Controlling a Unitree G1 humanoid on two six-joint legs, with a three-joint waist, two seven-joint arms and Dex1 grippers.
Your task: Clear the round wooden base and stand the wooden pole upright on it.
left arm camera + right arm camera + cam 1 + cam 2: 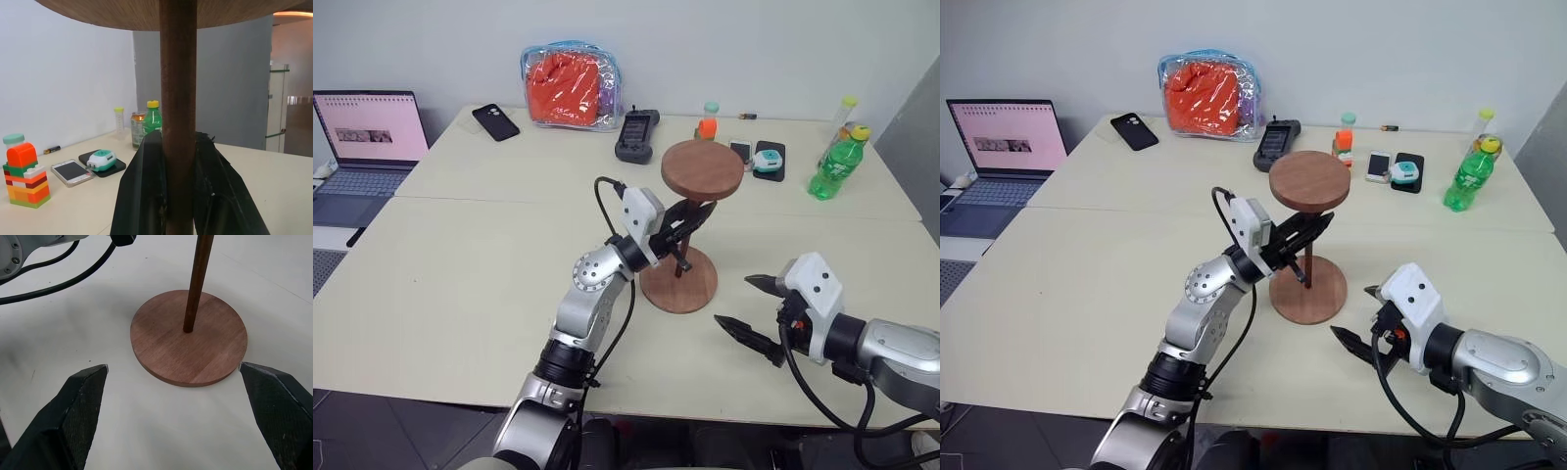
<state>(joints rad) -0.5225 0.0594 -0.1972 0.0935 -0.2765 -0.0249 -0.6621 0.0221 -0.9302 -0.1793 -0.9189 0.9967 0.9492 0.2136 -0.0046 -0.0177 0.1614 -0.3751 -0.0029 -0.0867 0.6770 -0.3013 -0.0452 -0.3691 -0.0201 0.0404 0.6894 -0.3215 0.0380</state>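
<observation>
Two grippers: left gripper (690, 220) pinching upright wooden pole (682, 257), right gripper (754, 311) spread, hovering

The round wooden base (188, 345) shows smooth, matt reddish wood with fine grain. The wooden pole (178, 122) looks darker and rougher. The table (460, 284) has a matt cream surface.

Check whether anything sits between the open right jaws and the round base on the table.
Nothing visible does. Bare table lies between the right gripper and the round wooden base. The wooden pole already stands in its centre, left gripper shut on it.
</observation>
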